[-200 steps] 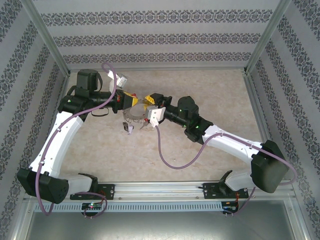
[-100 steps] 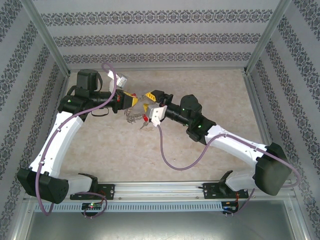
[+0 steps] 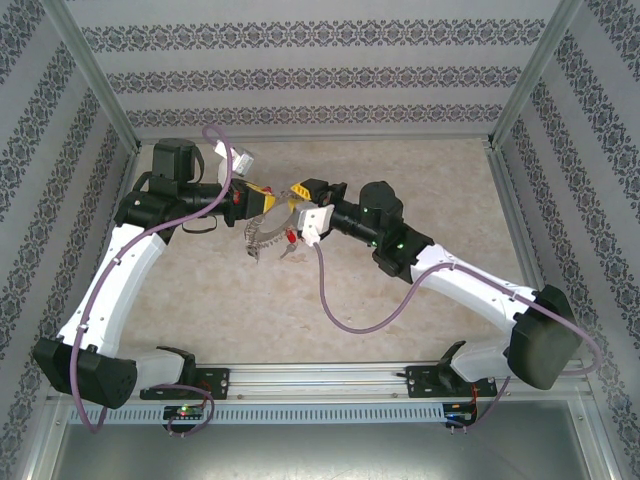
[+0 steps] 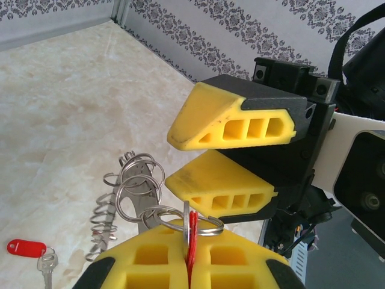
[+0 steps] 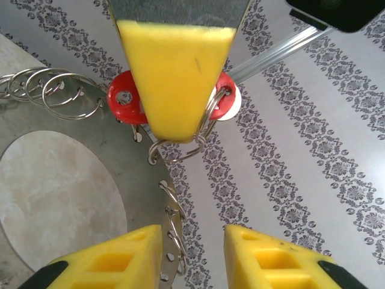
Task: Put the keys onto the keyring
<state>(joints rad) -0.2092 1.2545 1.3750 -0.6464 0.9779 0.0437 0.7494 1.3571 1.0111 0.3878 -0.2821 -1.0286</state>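
The left gripper (image 4: 188,242) is clamped tight on a red key (image 5: 124,99). The keyring (image 5: 135,168) lies between that key and the right gripper (image 5: 192,238), whose jaws stand apart, empty.

My worktop (image 3: 430,190) is pale beige with a marbled pattern. Seen from my wrist, low and to the left of my left pincer (image 4: 187,256), one small key (image 4: 26,247) lies flat on it — red head, silver blade.

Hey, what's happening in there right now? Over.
Left tool shut on red key. Right tool open, facing it. Keyring right beside. Another key lying on table.
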